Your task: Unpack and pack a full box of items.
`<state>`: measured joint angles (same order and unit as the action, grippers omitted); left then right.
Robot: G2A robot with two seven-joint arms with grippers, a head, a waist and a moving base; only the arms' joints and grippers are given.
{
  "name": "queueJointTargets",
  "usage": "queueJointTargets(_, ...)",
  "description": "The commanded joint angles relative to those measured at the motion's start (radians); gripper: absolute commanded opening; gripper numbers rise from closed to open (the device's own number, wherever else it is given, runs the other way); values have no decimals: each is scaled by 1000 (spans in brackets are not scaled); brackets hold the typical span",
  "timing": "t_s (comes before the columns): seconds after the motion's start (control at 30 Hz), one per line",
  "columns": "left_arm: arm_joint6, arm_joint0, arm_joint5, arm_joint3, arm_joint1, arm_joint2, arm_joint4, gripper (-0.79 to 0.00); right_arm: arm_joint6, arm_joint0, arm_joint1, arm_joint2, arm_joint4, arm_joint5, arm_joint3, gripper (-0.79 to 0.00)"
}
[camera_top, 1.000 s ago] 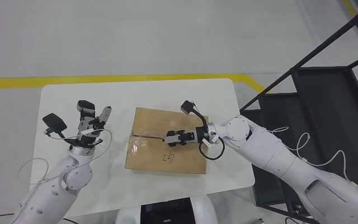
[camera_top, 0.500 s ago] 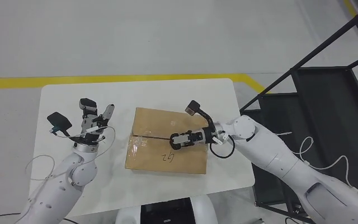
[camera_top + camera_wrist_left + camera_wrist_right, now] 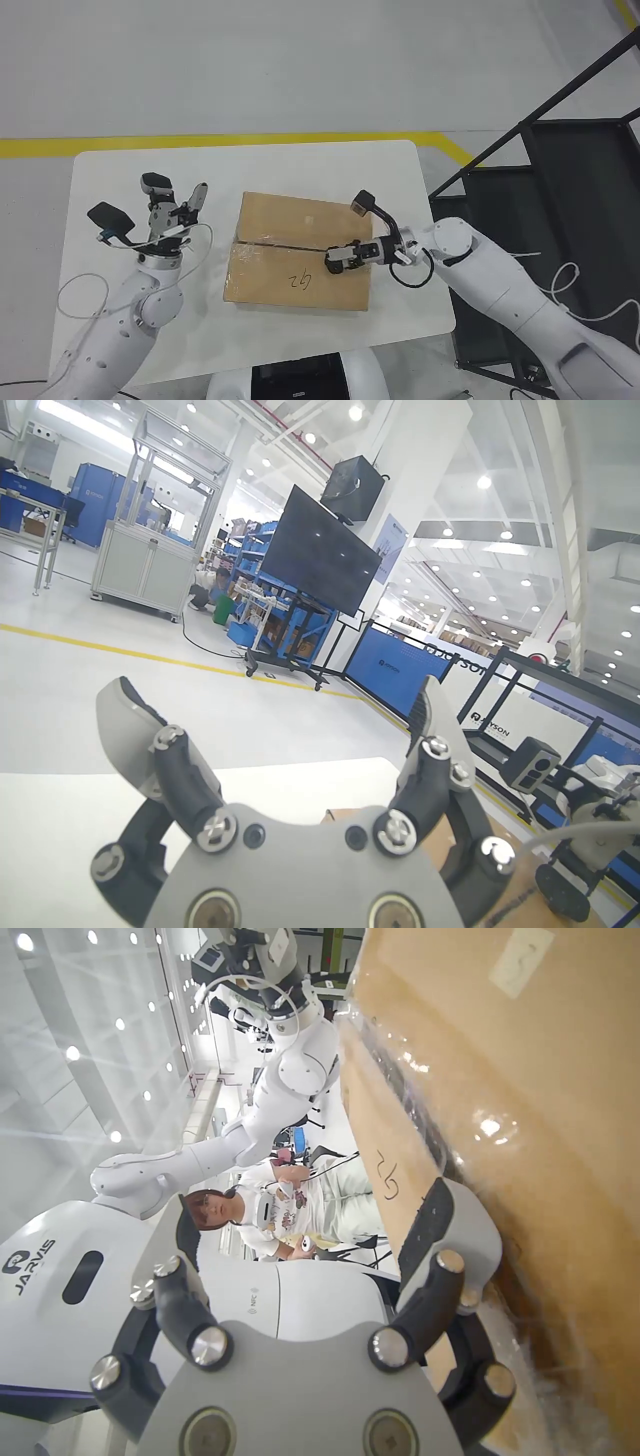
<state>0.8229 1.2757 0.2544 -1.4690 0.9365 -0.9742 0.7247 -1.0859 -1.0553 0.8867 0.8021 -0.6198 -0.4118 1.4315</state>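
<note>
Hiding its contents, taped-shut box point(image 3: 290, 232) under the spread-open right tool point(image 3: 330, 263); left tool point(image 3: 175, 190) released too, beside it.

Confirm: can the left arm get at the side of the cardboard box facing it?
Probably yes. The left gripper is open above bare table beside the box, with nothing between them. The right gripper sits toward the seam's far end, so it should not block.
</note>
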Motion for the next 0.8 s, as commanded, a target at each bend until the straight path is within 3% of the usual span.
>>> queueJointTargets(0.0, 0, 6, 3, -3, 3, -10, 7, 0, 0, 4, 7, -7, 5, -1, -8, 0)
queueJointTargets(0.23, -10, 30, 21, -9, 13, -47, 18, 0, -49, -24, -5, 68, -40, -67, -3, 0)
queueJointTargets(0.47, -20, 51, 36, -13, 24, -76, 32, 0, -8, -75, -18, 123, 15, -53, -33, 0)
queueJointTargets(0.77, -30, 82, 53, -31, 33, -122, 58, 0, 11, -20, 29, 44, 9, -44, -8, 0)
